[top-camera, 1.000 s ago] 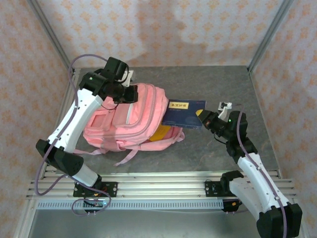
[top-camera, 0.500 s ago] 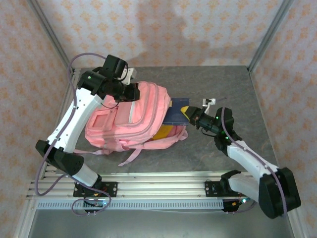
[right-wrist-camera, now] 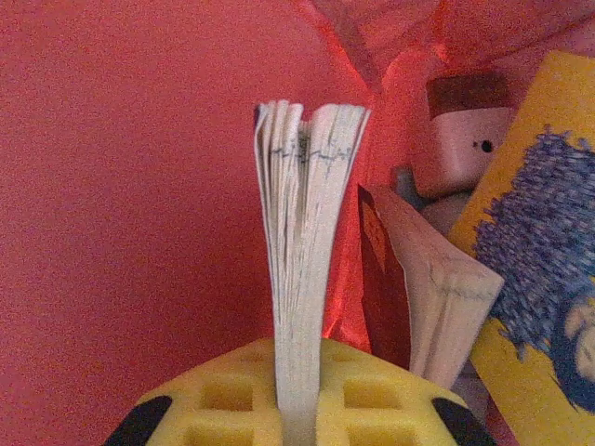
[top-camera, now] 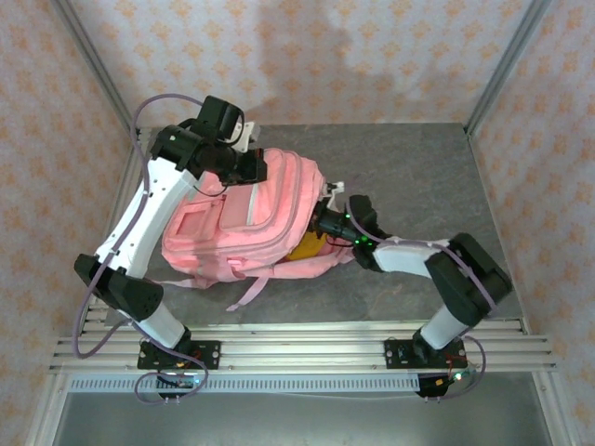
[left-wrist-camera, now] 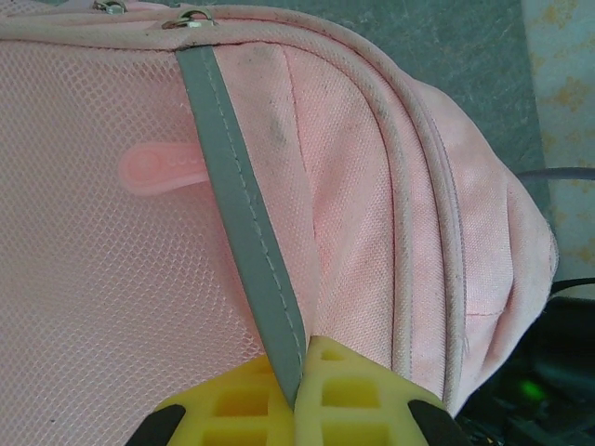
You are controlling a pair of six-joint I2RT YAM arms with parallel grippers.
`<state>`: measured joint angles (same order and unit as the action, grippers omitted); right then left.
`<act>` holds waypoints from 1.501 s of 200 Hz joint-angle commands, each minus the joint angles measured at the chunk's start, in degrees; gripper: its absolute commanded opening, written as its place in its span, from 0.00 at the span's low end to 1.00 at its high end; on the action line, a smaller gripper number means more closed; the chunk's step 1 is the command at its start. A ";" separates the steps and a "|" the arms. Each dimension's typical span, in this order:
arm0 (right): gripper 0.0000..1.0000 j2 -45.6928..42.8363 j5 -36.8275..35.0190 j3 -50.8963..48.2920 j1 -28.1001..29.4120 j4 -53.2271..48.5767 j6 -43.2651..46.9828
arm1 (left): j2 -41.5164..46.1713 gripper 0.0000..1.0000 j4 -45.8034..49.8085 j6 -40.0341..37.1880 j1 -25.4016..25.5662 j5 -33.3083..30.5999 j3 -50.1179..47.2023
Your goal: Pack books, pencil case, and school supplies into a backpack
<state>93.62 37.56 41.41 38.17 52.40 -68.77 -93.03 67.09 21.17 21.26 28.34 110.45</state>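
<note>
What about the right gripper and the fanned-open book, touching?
Touching. The right wrist view shows the right gripper clamping the fanned-open book from both sides.

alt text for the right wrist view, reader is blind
The right gripper clamps a book by its pages, inside the pink backpack. To its right lean a second book and a yellow book with a blue cartoon; a pink sharpener sits behind.

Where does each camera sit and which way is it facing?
Top external: above and behind, looking down on table, left arm, right arm, backpack.
Left wrist: on the left gripper, facing the backpack's outside; yellow fingers pinch its grey strip.
Right wrist: on the right gripper, looking inside the backpack; fingers clamp a book.
Shared: top and left wrist show the backpack's outside.
</note>
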 commanded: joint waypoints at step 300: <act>0.51 7.48 -17.08 2.64 4.10 6.88 3.09 | 4.92 0.00 -16.08 4.77 -9.60 6.73 -6.23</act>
<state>104.62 19.35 45.15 43.75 55.86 -65.63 -92.49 58.41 25.65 12.95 34.11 103.42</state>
